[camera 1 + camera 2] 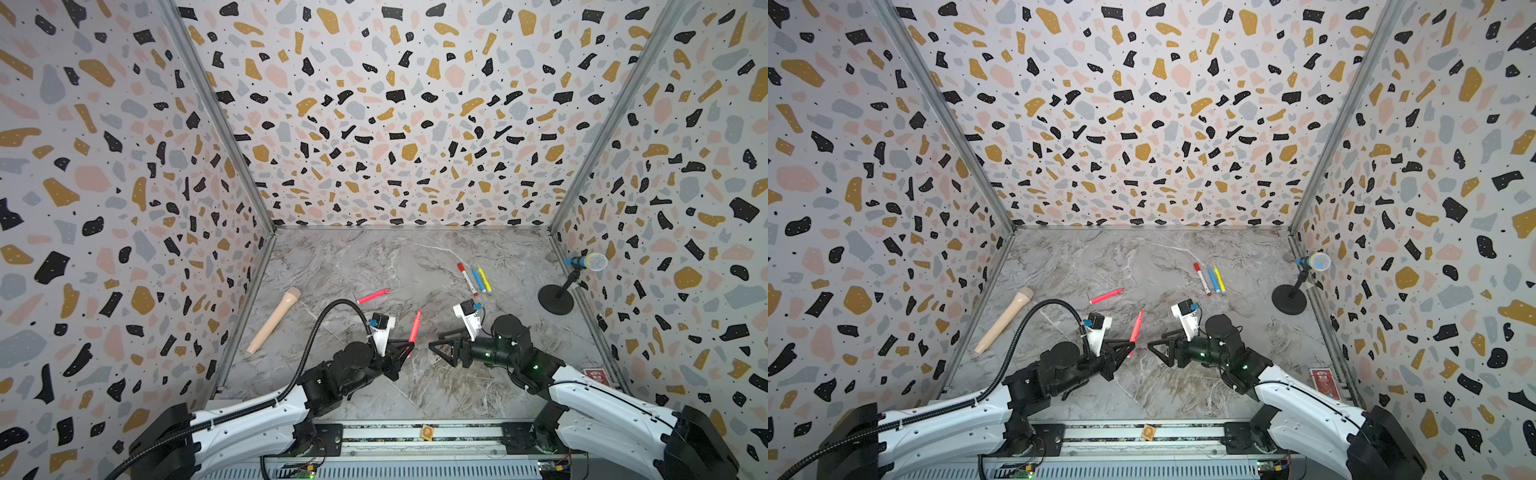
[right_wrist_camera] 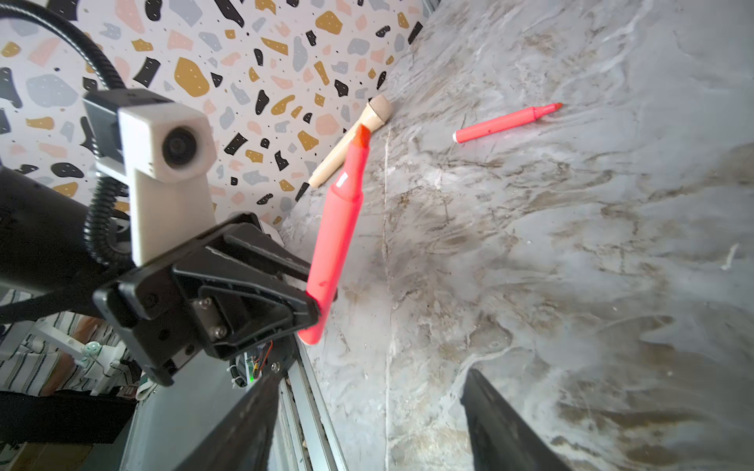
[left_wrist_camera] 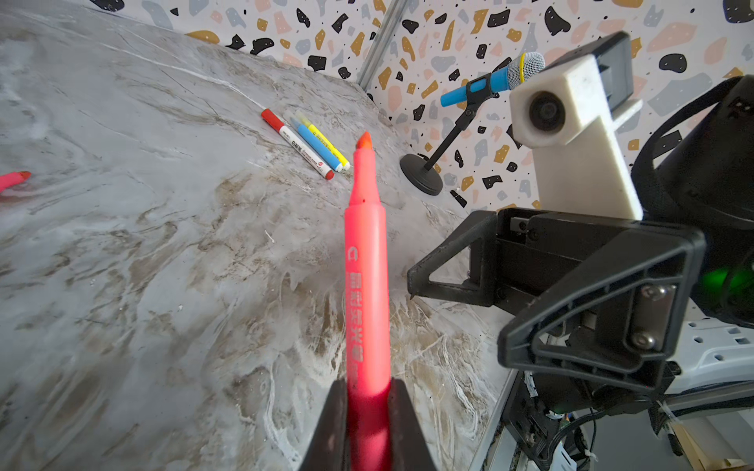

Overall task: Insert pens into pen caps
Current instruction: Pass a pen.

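Speckled terrazzo-pattern walls (image 1: 374, 104) enclose a grey marble tabletop (image 1: 353, 257), which we see in both top views. Near its front edge the two arms face each other.

The left fingers (image 3: 332, 424) are clamped on the lower barrel of a neon pink pen (image 3: 367, 265). The pen is lifted off the tabletop. Its bare felt tip points up and away from those fingers, and it leans slightly toward the right fingers (image 3: 440, 273). Those stand apart and empty, just beside the held pen, with their opening turned toward it.

Beyond the left fingers a second pink pen (image 1: 373, 296) lies flat, also uncapped. Beyond the right fingers three pens lie side by side: a white pen with red ends (image 1: 468, 279), a blue pen (image 1: 478, 281) and a yellow pen (image 1: 484, 279).

Well off to the outer side of the left fingers lies a beige microphone-shaped stick (image 1: 274, 320). A blue microphone (image 1: 586, 262) on a stand sits well outside the right fingers.

We cannot make out a loose cap anywhere.

We judge the step in hand to be presenting the pink pen to the right fingers. Next, the right fingers would need to close on the held pen beside the left fingers.
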Action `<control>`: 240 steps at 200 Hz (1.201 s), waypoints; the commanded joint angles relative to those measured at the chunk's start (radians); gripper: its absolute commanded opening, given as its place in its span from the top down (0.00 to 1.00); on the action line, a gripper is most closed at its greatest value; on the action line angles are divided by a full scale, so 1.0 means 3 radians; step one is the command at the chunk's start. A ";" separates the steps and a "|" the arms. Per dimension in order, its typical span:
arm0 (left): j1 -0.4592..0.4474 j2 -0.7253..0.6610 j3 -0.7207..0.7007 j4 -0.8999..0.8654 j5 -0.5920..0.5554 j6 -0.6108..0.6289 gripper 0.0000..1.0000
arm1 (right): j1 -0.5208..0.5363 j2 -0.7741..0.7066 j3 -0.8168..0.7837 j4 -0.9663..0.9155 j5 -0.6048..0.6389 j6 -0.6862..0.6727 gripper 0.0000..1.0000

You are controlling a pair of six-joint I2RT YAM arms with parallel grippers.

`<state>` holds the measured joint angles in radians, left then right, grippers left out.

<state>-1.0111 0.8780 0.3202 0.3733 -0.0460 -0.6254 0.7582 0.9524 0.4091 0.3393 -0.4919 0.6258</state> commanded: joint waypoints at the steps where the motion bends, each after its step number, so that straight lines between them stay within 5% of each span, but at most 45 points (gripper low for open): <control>1: -0.0015 0.0006 -0.0036 0.0345 0.0025 0.0009 0.96 | -0.0022 0.0105 0.0196 0.0370 -0.0168 0.0046 0.29; 141: -0.0049 0.0269 -0.0010 0.0671 0.0202 0.0000 0.96 | -0.0231 0.0829 0.0646 0.0810 -0.0678 0.0180 0.35; 240: -0.0056 0.0252 -0.0039 0.0788 0.0149 -0.0046 0.96 | -0.0170 0.0854 0.0546 0.0919 -0.0712 0.0325 0.57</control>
<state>-1.0229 0.9615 0.3183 0.5423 0.0025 -0.6292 0.6998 1.2190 0.5762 0.5838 -0.6903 0.7094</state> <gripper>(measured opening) 0.122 0.466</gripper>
